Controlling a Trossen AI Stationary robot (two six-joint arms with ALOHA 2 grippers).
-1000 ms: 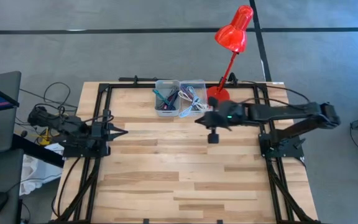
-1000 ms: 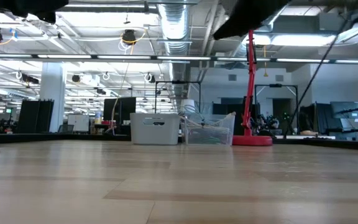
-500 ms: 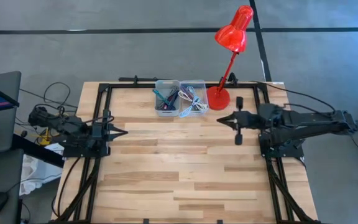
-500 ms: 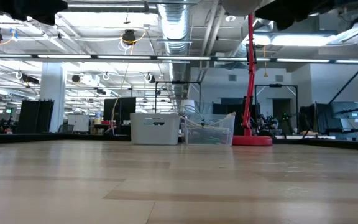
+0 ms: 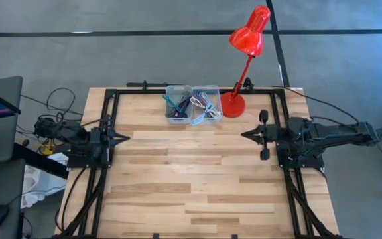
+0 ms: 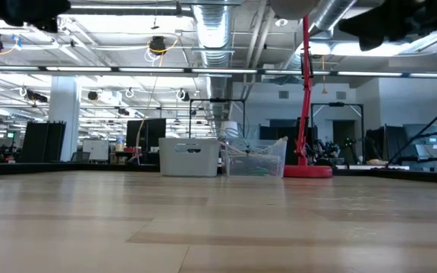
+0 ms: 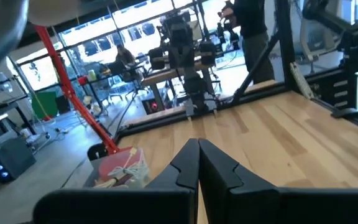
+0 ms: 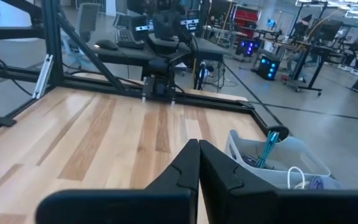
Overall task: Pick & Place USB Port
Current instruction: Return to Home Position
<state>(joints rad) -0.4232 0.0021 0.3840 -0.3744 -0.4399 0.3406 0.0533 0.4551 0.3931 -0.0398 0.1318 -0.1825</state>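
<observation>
While closed and empty, left tool [image 5: 126, 138] and right tool [image 5: 244, 135] at opposite sides of plank table [image 5: 178, 192], office [image 6: 89, 98] beyond.

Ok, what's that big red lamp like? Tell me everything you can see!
The red lamp is shiny, like painted metal. It has a round flat base, a thin straight stem and a bell-shaped shade. The base sits on the wooden table at its far edge, close beside the clear bin; I can't tell if they touch. The stem leans so the shade hangs beyond the table's edge.
</observation>
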